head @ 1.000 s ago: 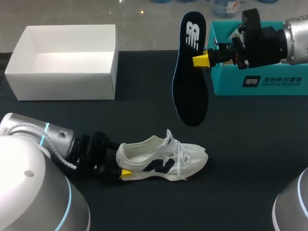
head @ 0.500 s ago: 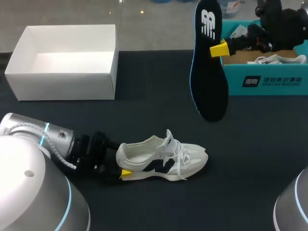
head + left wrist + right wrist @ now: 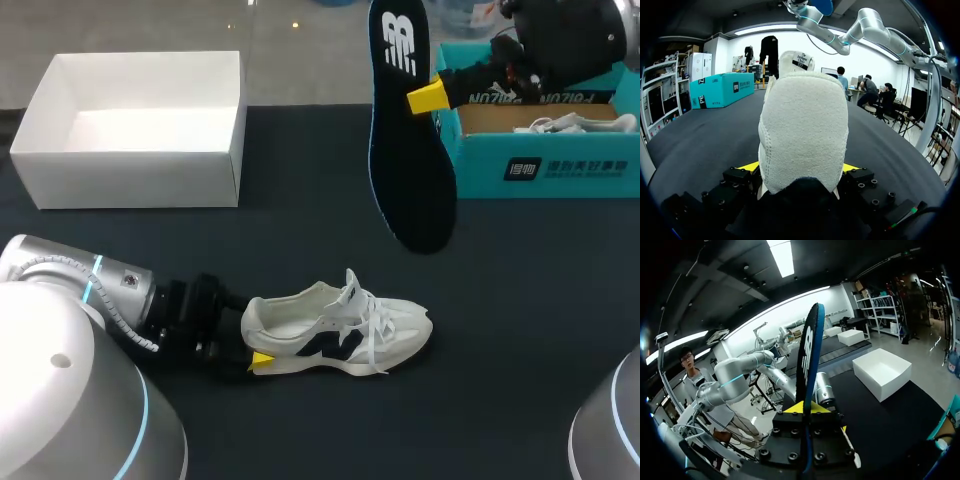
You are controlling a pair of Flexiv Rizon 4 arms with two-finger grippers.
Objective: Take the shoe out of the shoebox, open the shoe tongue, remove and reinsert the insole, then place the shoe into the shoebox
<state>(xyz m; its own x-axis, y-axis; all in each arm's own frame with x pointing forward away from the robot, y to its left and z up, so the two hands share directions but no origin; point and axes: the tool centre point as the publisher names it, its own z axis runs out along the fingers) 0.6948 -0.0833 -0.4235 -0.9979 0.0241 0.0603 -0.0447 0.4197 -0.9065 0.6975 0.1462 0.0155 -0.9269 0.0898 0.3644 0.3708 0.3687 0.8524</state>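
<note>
The left gripper (image 3: 252, 352) is clamped on the heel of the shoe (image 3: 335, 330), with a yellow tip on each side, and the shoe stands on its sole on the table (image 3: 300, 230). The right gripper (image 3: 428, 97) pinches the dark insole (image 3: 412, 170) edge-on. It holds the insole in the air beyond the shoe, with the end bearing a white logo uppermost. The teal box (image 3: 540, 170) farther beyond the shoe has white print on its side.

The white lace-up sneaker (image 3: 335, 335) lies front-centre on the black table (image 3: 300, 240), heel at my left gripper (image 3: 250, 340). Behind it, the open white cardboard box (image 3: 130, 182) sits left, the teal shoebox (image 3: 560, 170) right, the dark flat insole (image 3: 410, 180) hanging between, in my right gripper (image 3: 418, 98).
</note>
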